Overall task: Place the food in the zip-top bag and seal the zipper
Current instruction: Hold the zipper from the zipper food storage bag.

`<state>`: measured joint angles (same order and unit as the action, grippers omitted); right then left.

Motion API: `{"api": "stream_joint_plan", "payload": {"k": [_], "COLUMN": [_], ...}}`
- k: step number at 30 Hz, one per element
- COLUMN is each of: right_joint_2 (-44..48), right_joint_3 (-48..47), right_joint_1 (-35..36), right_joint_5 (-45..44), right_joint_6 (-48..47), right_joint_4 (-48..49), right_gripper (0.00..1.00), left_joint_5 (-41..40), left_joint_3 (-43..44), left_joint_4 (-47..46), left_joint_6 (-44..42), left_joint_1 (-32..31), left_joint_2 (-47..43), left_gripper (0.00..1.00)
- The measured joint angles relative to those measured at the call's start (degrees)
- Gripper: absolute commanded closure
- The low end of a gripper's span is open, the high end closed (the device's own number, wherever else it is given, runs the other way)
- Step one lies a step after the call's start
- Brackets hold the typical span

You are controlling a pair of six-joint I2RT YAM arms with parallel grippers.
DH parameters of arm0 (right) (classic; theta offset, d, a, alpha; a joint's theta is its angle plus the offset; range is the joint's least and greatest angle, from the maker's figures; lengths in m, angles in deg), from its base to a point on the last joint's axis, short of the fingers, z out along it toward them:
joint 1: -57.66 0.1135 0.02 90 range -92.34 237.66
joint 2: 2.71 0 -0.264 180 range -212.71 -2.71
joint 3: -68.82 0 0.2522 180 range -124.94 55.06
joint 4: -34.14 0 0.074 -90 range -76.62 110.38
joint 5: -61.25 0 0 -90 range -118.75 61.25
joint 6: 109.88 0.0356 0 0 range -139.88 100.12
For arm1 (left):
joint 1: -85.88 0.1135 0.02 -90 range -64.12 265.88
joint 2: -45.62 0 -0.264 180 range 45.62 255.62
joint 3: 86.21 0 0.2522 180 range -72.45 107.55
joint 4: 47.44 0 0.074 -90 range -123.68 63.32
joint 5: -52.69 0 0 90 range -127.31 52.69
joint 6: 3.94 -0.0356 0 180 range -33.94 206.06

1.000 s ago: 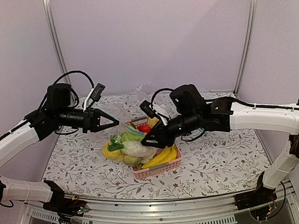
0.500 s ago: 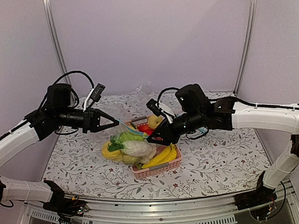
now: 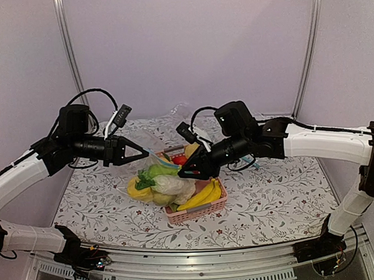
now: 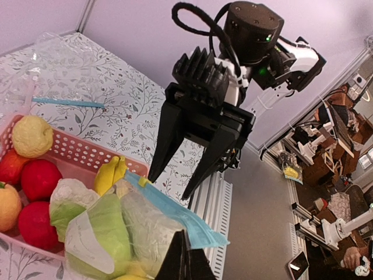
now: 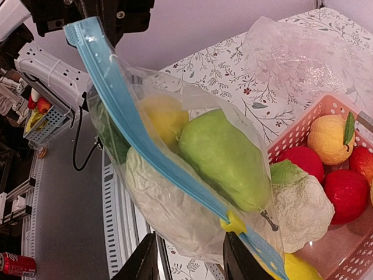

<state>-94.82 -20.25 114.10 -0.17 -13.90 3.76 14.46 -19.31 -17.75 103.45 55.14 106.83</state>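
The zip-top bag hangs over the left end of the pink basket. It holds the green fruit, the yellow lemon and the white piece. My left gripper is shut on one end of the light-blue zipper; its closed fingertips show at the bottom of the left wrist view. My right gripper is open at the other end. In the right wrist view it stands just under the zipper, beside its yellow slider.
The basket holds red fruits, a yellow-orange fruit, a cauliflower and a banana bunch. A second crumpled clear bag lies at the back of the floral tablecloth. The table's front rail is close below.
My right gripper drew back to the right a little, then returned left toward the bag's zipper end. My left gripper and the bag have stayed in place.
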Motion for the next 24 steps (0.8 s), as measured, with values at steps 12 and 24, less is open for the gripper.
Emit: {"api": "stream_joint_plan", "payload": {"k": [12, 24], "right_joint_2": [-1.49, -3.34], "right_joint_3": [-0.11, -4.07], "right_joint_1": [-2.86, -3.13], "right_joint_5": [0.52, 4.44], "right_joint_6": [-2.16, -4.17], "right_joint_4": [-0.28, -2.32], "right_gripper": [0.57, 0.6], "left_joint_5": [0.02, 0.07], "left_joint_3": [0.0, 0.04], "left_joint_4": [0.28, 0.26], "left_joint_6": [0.02, 0.09], "left_joint_1": [0.0, 0.0], "left_joint_2": [0.0, 0.96], "left_gripper": [1.0, 1.0]}}
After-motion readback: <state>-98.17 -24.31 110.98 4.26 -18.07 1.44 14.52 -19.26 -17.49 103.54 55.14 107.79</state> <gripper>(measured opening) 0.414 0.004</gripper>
